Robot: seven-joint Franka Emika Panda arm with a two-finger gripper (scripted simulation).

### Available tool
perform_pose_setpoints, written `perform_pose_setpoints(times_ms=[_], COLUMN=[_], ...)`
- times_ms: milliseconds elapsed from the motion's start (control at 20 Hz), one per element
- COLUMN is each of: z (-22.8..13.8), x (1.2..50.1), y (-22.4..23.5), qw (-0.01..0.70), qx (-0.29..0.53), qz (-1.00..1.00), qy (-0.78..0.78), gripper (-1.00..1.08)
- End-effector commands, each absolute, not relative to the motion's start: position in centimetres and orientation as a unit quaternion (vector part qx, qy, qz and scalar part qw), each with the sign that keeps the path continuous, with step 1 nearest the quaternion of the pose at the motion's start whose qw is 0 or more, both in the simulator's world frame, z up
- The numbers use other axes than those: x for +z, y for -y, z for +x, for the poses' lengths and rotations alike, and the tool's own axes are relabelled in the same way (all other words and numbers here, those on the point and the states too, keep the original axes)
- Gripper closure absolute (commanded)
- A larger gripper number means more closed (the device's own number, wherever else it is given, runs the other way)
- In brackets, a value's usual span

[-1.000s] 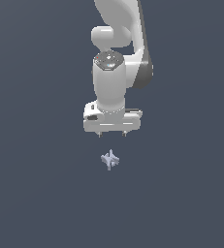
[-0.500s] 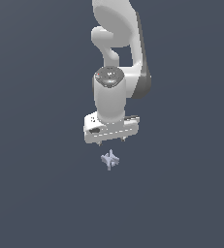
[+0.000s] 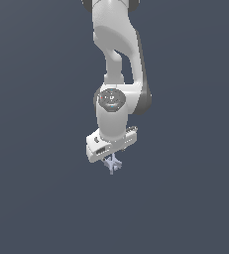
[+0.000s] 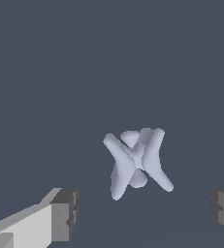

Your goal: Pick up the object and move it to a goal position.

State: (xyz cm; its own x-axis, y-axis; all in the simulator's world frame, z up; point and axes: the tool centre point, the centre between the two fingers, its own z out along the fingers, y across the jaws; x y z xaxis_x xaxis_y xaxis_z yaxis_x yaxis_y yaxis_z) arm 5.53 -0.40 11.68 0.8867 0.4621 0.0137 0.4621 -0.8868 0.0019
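Directly beneath the white robot gripper (image 3: 112, 158) sits the tiny pale lavender-grey spiky jack-shaped object (image 3: 113, 164), on the dark grey-blue floor (image 3: 36, 198). Gripper fingers (image 4: 65, 214) are spread wide either side of it without touching, apparently lined up to close on it.

The arm (image 3: 117, 59) reaches down from above, and the end effector (image 3: 112, 159) hangs directly over the object (image 3: 113, 163), which lies on the table (image 3: 185, 198). Seen from the wrist, the object (image 4: 136, 162) sits between the two fingers (image 4: 64, 214), with a gap to either one, touching neither. The jaws stand wide apart.
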Motion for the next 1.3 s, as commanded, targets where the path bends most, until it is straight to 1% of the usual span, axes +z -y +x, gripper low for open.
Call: perform_pose_setpoints(times_ms=[0, 400, 800, 1250], z=[5.9, 6.4, 6.4, 6.3], x=[10.9, 9.3, 8.7, 4.6], y=[0.5, 0.7, 0.7, 0.7], qw=[0.000, 0.000, 0.000, 0.000], qx=[-0.005, -0.001, 0.000, 0.000], qz=[-0.965, -0.951, -0.950, -0.950], qy=[0.263, 0.308, 0.311, 0.313], gripper=[-0.92, -0.92, -0.92, -0.92])
